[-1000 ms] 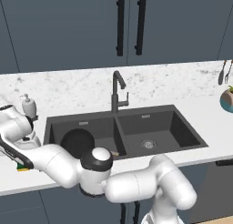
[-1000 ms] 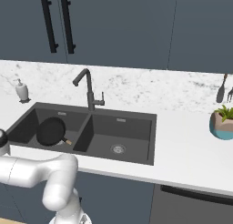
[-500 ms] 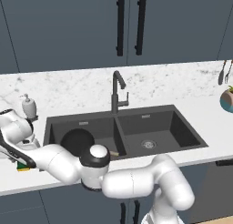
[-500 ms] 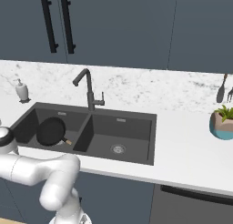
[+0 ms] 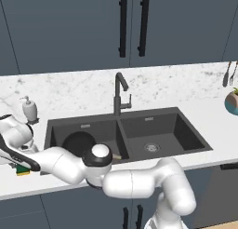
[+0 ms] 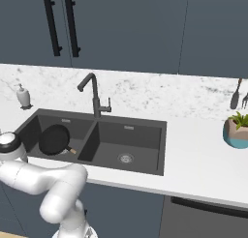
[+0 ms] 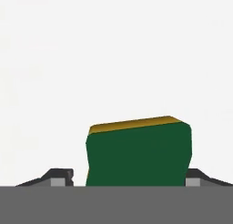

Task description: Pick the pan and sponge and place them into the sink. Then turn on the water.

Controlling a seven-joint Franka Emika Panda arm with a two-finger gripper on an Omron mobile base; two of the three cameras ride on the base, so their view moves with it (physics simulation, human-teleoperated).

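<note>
1. The arm reaches low toward 9 o'clock, its claw (image 7: pixel 129 182) straddling the sponge (image 7: pixel 139 152) on the white surface (image 5: pixel 56 184); grip apparently not closed.
2. The pan (image 6: pixel 54 139) lies in the sink (image 6: pixel 145 122)'s left basin.

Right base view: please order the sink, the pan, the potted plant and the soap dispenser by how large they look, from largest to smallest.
1. sink, by far the largest.
2. potted plant and pan: they look about alike, so I do not rank them.
3. soap dispenser, the smallest, though it stands farther from the camera.
</note>
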